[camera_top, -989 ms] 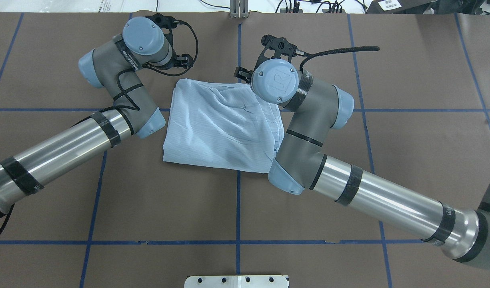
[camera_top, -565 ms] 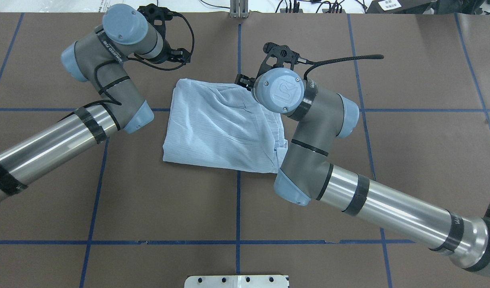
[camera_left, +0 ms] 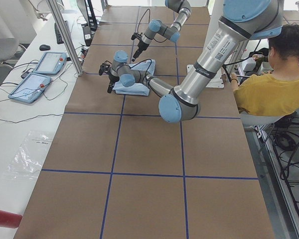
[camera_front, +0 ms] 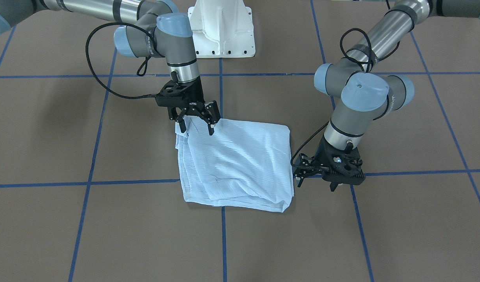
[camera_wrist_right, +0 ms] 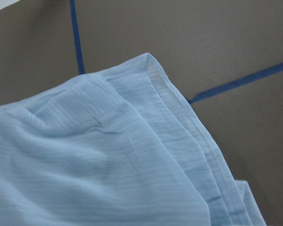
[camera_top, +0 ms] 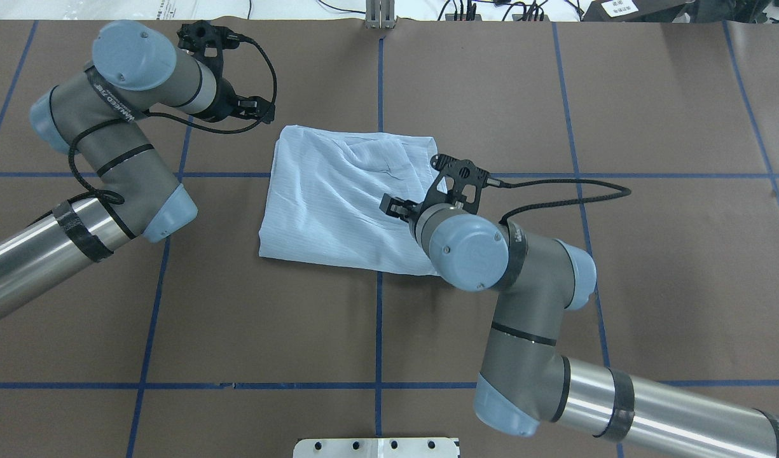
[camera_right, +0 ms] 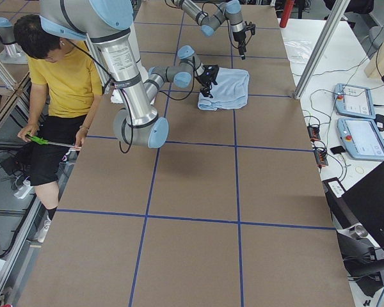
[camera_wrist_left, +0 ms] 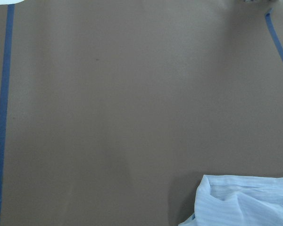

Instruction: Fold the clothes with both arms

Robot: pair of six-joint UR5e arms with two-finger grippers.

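The shirt [camera_front: 240,160] lies folded in a rough rectangle on the table [camera_front: 106,227], across the middle tape lines [camera_top: 300,385], between the two arms. Only the front view shows both tools plainly. There the right gripper [camera_front: 196,128] points down, jaws spread, over the shirt's corner nearest the base [camera_front: 222,27]; whether its tips touch the cloth I cannot tell. The left gripper [camera_front: 316,182] also looks spread and holds nothing, low over bare table just beside the shirt's far left corner. Overhead, each wrist covers most of its tool, but the creases across the shirt's top layer show well. The right wrist view shows stacked hems at a shirt corner. The left wrist view shows mostly table, with one shirt corner at the lower right. The side views alone show a seated person [camera_left: 271,89] in yellow at the robot's side of the table.
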